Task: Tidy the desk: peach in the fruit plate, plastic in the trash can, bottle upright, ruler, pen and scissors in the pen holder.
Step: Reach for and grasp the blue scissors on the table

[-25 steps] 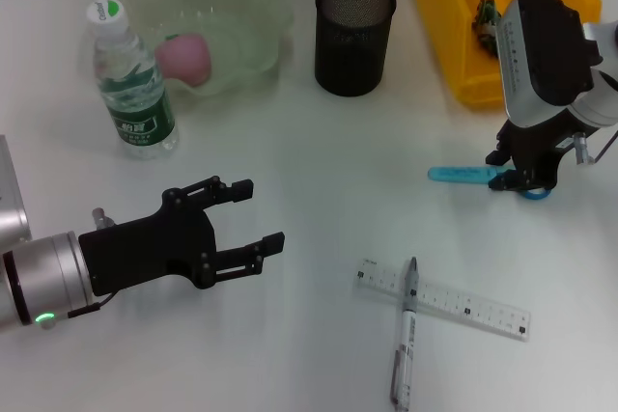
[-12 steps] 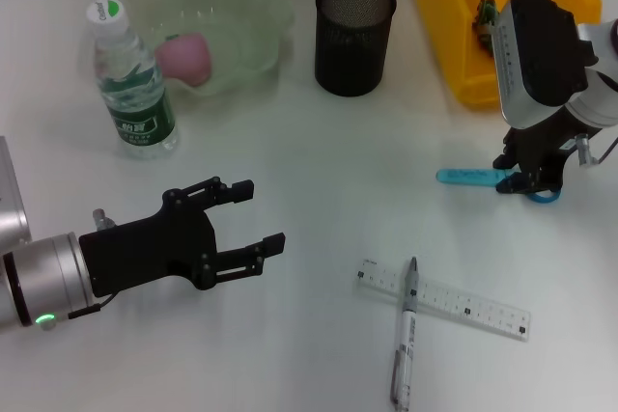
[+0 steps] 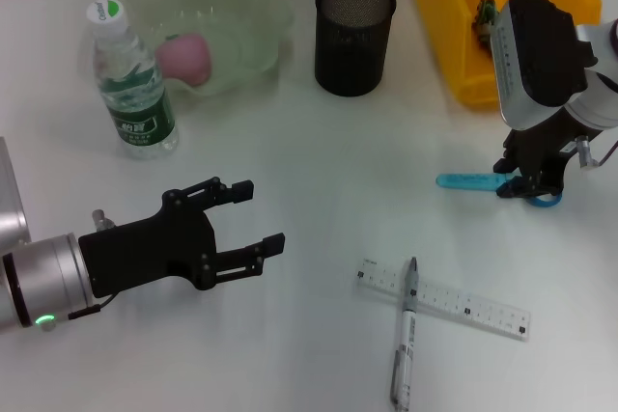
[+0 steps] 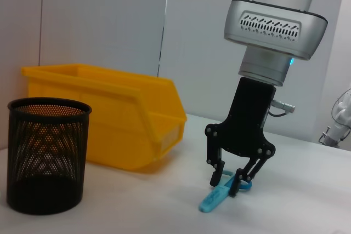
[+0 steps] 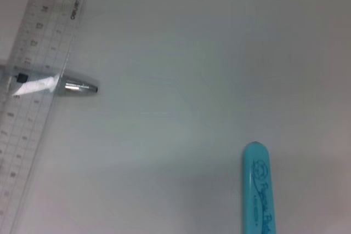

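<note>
Right hand (image 3: 526, 185): stood over the handle end of the blue scissors (image 3: 468, 180) on the worktop (image 3: 319, 161), fingers spread about the handle. Left hand (image 3: 253, 214): spread, empty, low at the near left. Pen (image 3: 406, 330) lay across ruler (image 3: 454, 301); pen holder (image 3: 354, 34) upright; peach (image 3: 185, 57) in fruit plate (image 3: 253, 7); bottle (image 3: 130, 79) upright

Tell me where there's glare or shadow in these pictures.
Head view: soft, even light, with only a faint shadow beside the black mesh cup. Left wrist view: a soft shadow lies under the yellow bin. Right wrist view: a bright glint sits on the pen tip beside the ruler.
</note>
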Robot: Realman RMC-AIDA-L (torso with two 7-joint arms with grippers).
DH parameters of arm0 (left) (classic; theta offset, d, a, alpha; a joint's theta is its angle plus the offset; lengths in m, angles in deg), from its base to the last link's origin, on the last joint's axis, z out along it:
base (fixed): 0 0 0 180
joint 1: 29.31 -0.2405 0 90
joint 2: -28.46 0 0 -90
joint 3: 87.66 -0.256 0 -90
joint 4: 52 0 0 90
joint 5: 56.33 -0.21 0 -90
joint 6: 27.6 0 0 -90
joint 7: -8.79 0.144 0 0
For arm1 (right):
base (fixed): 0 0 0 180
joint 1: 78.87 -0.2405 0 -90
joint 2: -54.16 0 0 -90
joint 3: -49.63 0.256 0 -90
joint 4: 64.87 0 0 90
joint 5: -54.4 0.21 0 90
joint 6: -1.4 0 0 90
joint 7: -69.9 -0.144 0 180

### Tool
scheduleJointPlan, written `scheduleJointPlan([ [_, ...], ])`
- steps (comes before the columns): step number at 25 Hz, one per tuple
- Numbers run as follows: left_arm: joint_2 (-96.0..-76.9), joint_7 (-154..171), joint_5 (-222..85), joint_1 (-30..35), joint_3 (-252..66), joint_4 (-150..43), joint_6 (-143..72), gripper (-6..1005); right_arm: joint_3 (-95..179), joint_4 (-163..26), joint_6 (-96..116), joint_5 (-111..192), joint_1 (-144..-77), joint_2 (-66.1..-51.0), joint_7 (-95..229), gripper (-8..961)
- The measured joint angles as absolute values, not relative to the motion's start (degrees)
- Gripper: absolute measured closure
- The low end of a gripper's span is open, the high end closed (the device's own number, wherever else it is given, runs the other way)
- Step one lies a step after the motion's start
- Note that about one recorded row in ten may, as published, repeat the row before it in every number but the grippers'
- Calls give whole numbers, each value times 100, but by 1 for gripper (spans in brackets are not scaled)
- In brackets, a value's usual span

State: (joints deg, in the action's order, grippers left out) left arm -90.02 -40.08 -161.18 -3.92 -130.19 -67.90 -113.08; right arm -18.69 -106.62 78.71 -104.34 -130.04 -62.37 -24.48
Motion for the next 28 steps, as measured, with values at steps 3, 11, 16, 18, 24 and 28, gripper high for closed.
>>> scheduleJointPlan([
  [3, -9001, -4007, -16092, -395, -13019, -6790, -11314, 197, -1868, -10655, 7879, -10513, -13024, -6244, -2458, 703],
  [11, -9008, -4007, -16084, -402, -13019, -6782, -11320, 197, -1874, -10624, 7911, -10549, -13063, -6253, -2498, 684],
  [16, -9010, -4017, -16080, -400, -13019, -6784, -11333, 197, -1882, -10631, 7891, -10585, -13064, -6264, -2540, 666],
  [18, -9011, -4018, -16076, -400, -13019, -6788, -11343, 197, -1883, -10645, 7887, -10608, -13061, -6270, -2539, 646],
  [24, -9011, -4017, -16066, -400, -13019, -6796, -11368, 197, -1885, -10681, 7882, -10639, -13036, -6307, -2485, 583],
  [28, -9011, -4013, -16065, -400, -13019, -6800, -11368, 197, -1915, -10671, 7883, -10643, -13038, -6312, -2462, 587],
])
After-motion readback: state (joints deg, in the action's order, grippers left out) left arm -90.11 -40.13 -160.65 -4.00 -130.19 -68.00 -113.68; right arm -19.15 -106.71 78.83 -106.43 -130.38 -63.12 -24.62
